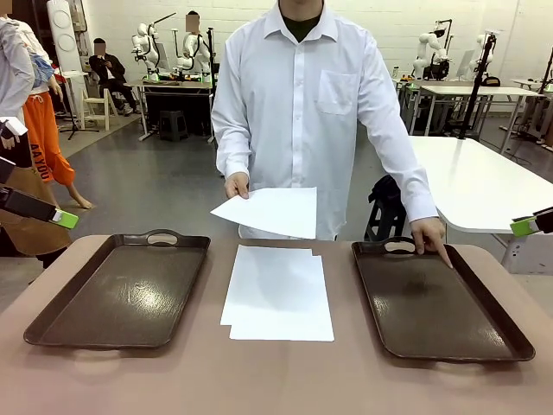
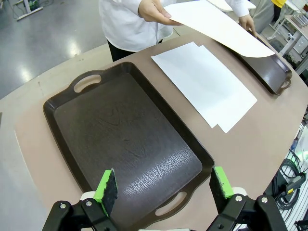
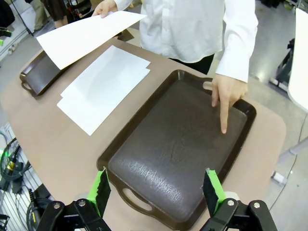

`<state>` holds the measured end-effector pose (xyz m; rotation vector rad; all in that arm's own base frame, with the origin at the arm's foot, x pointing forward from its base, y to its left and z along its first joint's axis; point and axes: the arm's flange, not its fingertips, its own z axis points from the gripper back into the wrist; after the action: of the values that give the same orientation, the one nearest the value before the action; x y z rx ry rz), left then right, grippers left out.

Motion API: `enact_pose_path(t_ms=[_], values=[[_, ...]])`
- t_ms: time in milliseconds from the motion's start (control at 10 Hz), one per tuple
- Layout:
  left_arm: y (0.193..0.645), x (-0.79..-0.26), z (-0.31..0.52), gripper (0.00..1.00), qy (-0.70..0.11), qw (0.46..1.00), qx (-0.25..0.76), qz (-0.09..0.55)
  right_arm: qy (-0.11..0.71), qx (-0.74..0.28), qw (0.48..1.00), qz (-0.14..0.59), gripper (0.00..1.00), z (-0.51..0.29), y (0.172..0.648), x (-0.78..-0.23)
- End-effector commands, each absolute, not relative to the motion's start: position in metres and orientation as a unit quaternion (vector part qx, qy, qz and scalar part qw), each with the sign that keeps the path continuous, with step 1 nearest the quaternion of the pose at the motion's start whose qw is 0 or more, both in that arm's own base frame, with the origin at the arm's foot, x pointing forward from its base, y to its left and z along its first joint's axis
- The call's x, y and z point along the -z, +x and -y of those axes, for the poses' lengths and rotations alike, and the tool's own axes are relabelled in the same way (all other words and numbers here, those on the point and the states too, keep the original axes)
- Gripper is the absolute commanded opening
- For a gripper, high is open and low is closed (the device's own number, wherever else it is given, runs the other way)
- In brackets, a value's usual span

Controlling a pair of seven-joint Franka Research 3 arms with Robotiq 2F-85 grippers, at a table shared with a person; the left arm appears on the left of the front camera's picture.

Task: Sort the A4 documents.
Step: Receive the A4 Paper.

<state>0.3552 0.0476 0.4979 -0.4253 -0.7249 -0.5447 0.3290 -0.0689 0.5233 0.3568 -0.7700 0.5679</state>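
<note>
— While the right gripper (image 3: 156, 187) and the left gripper (image 2: 163, 184) both hover with jaws spread wide and nothing between them, what lies under them?
— Each hangs over the near end of its own tray: the right tray (image 3: 163, 154), the left tray (image 2: 120, 134).
— And the A4 documents (image 1: 278, 298)?
— Most lie stacked flat in the middle of the tabletop (image 1: 276, 380), between the trays, long axis running from near edge to far edge. One lifted sheet (image 1: 270, 212) is held by a person's hand (image 1: 236, 184) above the far edge, roughly midway between the arms, well apart from both.
— Which arm, then?
— The right, I judge: the pointing hand (image 3: 225, 94) aims a finger into the right tray, and stands in the way there.
</note>
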Motion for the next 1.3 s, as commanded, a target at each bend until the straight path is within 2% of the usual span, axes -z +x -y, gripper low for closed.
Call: enact_pose_path(t_ms=[0, 900, 1200], values=[[0.356, -0.496, -0.049, 1.0, -0.209, 0.873, 0.268, 0.351, 0.176, -0.277, 0.869, 0.37, 1.0, 0.069, 0.329, -0.523], [0.356, -0.496, -0.049, 1.0, -0.209, 0.873, 0.268, 0.351, 0.171, -0.272, 0.872, 0.368, 1.0, 0.069, 0.329, -0.523], [0.356, -0.496, -0.049, 1.0, -0.209, 0.873, 0.268, 0.351, 0.291, -0.258, 0.875, 0.29, 1.0, 0.04, 0.374, -0.514]])
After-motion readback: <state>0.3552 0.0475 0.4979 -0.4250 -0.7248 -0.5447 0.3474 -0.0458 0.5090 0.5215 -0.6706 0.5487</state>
